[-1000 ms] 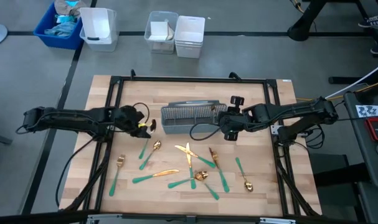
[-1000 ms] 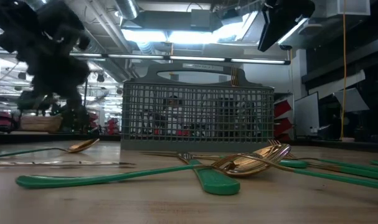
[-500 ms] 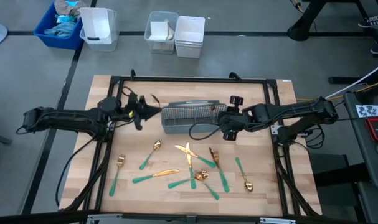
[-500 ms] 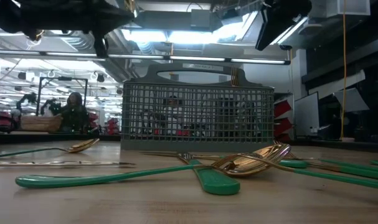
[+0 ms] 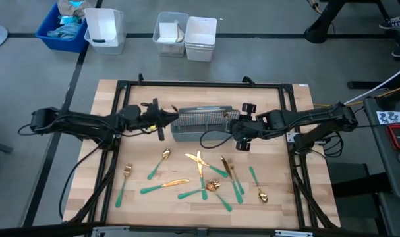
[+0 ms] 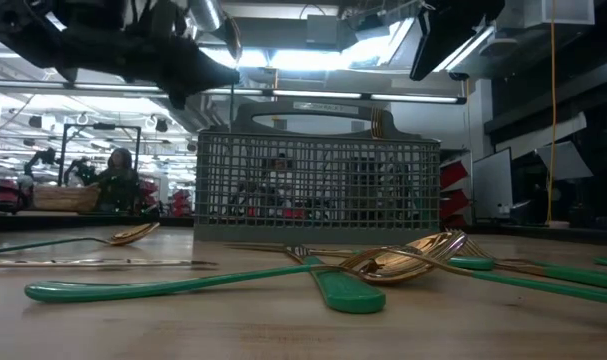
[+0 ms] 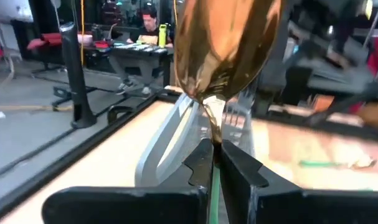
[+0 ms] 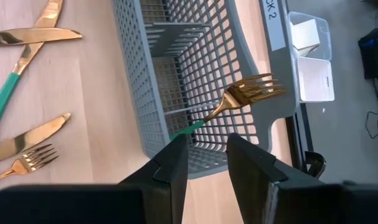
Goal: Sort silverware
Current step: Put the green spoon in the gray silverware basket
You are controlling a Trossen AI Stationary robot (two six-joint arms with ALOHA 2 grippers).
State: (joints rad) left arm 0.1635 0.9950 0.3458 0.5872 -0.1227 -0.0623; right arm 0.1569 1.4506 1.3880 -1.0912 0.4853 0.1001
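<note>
I see the wooden table (image 5: 107, 99) with the grey mesh caddy (image 5: 198, 124) at its middle. Most silverware (image 5: 200, 174) lies scattered in front of it. My left gripper (image 7: 213, 163), at the caddy's left end, is clamped on a gold spoon (image 7: 225, 43). My right gripper (image 8: 206, 152) (fingers apart) sits at the right end, a fork (image 8: 235, 102) resting in the caddy.

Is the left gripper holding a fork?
No, the left gripper is shut on a gold spoon, bowl upward.
</note>
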